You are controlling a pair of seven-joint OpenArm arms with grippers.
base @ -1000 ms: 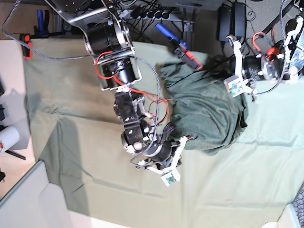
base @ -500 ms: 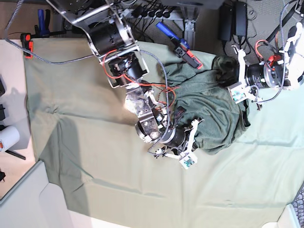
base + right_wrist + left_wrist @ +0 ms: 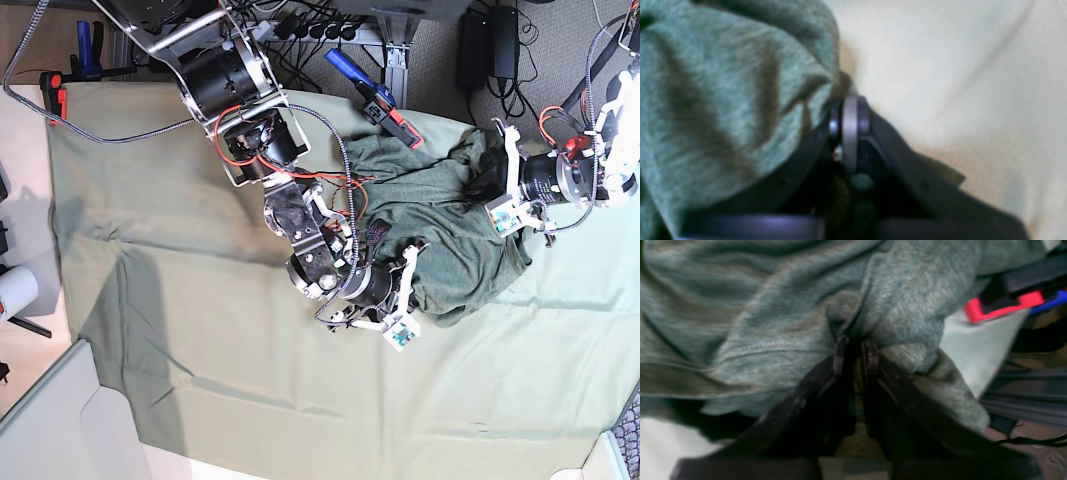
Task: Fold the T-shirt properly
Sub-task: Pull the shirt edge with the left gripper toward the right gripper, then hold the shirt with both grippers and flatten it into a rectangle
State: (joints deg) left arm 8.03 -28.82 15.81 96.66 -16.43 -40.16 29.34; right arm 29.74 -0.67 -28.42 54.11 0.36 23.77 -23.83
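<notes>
T-shirt (image 3: 440, 240): bunched near bench far edge; left pincer (image 3: 853, 343) and right pincer (image 3: 845, 115) each clamping fabric. Spread apart evenly, keeping hem taut.

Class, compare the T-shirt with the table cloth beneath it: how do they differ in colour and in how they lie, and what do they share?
Colour: the T-shirt is dark heathered grey-green; the table cloth is paler mint-green.
Lie: the T-shirt is bunched in a wrinkled heap; the table cloth is spread nearly flat.
Handling: the left gripper and right gripper are both shut on the T-shirt; neither holds the table cloth.
Shared: both are soft green fabric.
</notes>
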